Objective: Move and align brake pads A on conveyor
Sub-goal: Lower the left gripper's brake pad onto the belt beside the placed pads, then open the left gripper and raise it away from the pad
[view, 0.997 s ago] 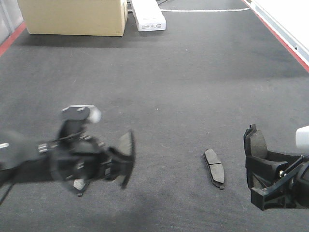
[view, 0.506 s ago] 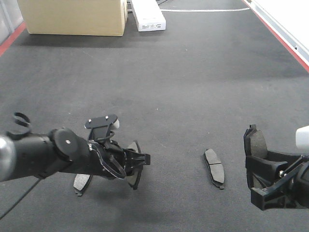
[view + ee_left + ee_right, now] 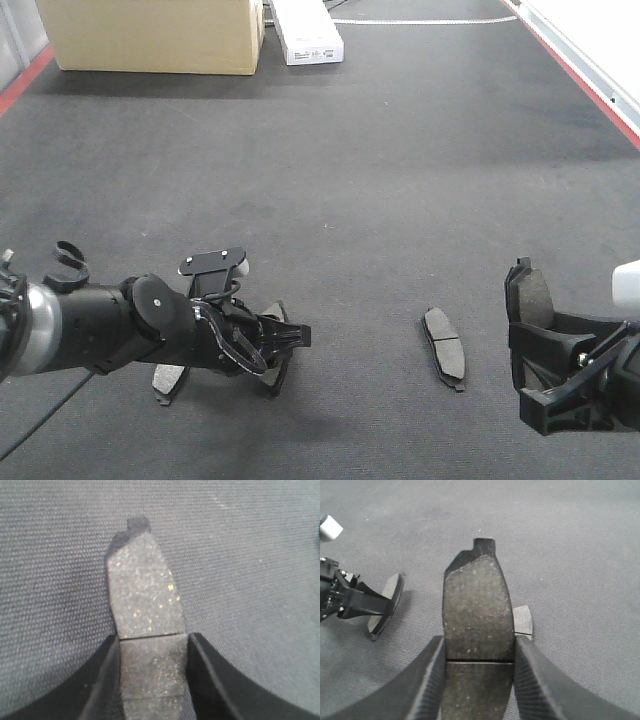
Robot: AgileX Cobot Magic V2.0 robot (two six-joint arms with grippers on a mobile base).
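The left gripper [image 3: 285, 350] is pinched on a brake pad [image 3: 145, 625], its two dark fingers [image 3: 102, 680] pressed against the pad's long edges just below the thin groove, as the left wrist view shows. In the front-facing view this arm reaches low across the conveyor [image 3: 350, 180] from the left, the held pad standing on edge at the belt; whether its lower tip actually touches the felt is hard to tell from this angle. Just behind that gripper a second pad [image 3: 168, 380] lies flat on the belt, partly hidden by the arm. The right gripper [image 3: 530, 330] is likewise clamped on another pad [image 3: 477, 615], fingers hugging both sides, the pad held upright above the belt at the right edge of the front view. Between the two grippers, nearer the right one, a fourth pad [image 3: 444, 346] lies flat on the conveyor, its groove visible. A cardboard box [image 3: 150, 35] and a white carton [image 3: 308, 30] stand at the far end of the belt.
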